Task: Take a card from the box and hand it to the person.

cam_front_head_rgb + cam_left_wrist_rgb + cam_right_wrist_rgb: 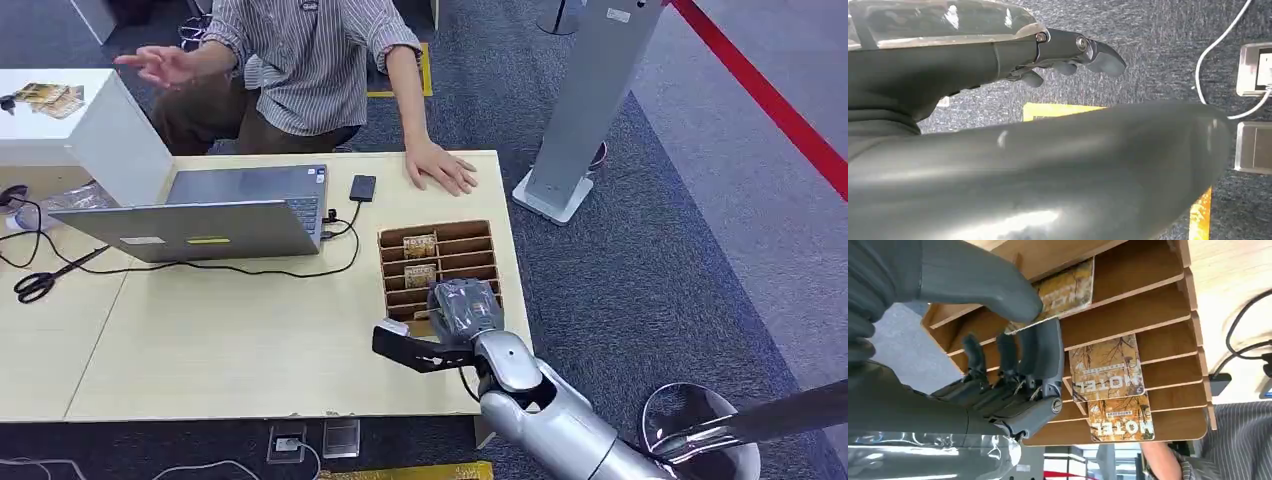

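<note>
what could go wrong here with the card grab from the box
The right hand pinches the edge of one card between thumb and fingers; a shallow hold could let it slip on lifting. The card sits in a narrow slot of the wooden box, so a tilted pull might jam it or drag the box. The person's hand rests flat on the table, not raised to receive.

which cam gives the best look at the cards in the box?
Right wrist view: the cards are seen close up, "HOTEL" print readable, slotted in the wooden box beside the right robot hand. Head view shows cards small and far. Left wrist view looks at carpet.
</note>
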Motion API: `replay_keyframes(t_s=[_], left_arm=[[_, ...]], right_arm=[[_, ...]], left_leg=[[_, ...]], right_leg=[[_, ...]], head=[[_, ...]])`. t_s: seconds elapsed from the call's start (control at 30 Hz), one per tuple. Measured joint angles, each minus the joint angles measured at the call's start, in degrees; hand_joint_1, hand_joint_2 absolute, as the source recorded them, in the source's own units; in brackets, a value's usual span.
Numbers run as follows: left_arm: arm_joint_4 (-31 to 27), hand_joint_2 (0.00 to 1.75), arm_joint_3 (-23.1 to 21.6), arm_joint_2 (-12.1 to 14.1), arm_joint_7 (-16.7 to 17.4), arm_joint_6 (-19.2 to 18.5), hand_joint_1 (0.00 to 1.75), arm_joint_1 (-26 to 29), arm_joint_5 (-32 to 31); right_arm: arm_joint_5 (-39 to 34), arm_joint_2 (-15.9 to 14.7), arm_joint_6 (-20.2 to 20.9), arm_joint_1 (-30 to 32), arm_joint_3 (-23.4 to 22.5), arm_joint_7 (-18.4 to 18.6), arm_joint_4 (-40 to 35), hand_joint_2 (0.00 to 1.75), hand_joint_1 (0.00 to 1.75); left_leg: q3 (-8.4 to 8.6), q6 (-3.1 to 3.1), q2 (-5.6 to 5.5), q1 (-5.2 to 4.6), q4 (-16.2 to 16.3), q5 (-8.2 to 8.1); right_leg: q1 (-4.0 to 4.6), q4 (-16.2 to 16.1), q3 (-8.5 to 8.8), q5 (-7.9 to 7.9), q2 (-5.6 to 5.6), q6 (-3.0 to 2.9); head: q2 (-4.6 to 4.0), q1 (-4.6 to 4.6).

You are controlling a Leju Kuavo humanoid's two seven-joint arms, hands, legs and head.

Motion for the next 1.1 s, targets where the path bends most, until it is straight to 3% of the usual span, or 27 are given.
replay_keyframes(t_s=[0.3,0.33,0.8,0.9,1.0,1.1], left_arm=[[0.0,0.0,0.0,0.0,0.0,0.0,0.0,0.0,0.0],[0.0,1.75,0.0,0.0,0.0,0.0,0.0,0.0,0.0],[0.0,1.75,-0.5,0.0,-0.9,0.3,0.0,0.0,-0.9],[0.0,1.75,-0.5,0.1,-0.9,0.3,0.0,0.0,-0.9],[0.0,1.75,-0.5,0.3,-0.9,0.1,0.0,0.0,-0.8],[0.0,1.75,-0.5,0.5,-0.9,0.0,0.0,0.1,-0.4]], right_arm=[[-0.2,0.0,0.2,0.0,-0.2,0.0,0.0,1.75,1.75],[-0.2,0.0,0.3,0.0,-0.2,0.0,0.0,1.75,1.75],[-1.1,0.0,0.7,0.0,-0.4,-0.1,-0.2,1.75,1.75],[-2.6,-0.6,4.2,-0.5,-0.6,0.4,-1.8,1.75,1.75],[-6.4,-2.1,10.4,-1.6,-1.4,1.0,-4.9,1.75,1.75],[-9.8,-4.1,13.2,-3.6,-2.6,2.0,-9.7,1.75,1.75]], left_leg=[[0.01,0.0,0.0,0.0,0.0,0.0],[0.01,0.0,0.0,0.0,0.0,0.0],[0.02,0.0,0.0,0.0,0.0,0.0],[0.01,0.0,0.01,0.0,0.0,0.0],[-0.01,0.0,0.0,0.0,0.0,0.01],[-0.01,0.0,0.01,-0.01,0.0,0.01]], right_leg=[[0.0,0.0,0.01,0.0,0.0,0.0],[0.0,0.0,0.01,0.0,0.0,0.0],[0.0,0.0,0.01,0.0,0.0,0.0],[0.0,0.0,0.0,0.0,0.0,0.0],[0.0,0.0,-0.01,0.01,0.0,0.0],[-0.01,0.0,-0.03,0.01,0.02,0.01]], head=[[-0.02,0.04],[0.0,0.04],[-0.02,0.04],[-0.02,0.0],[-0.02,0.02],[-0.02,0.04]])
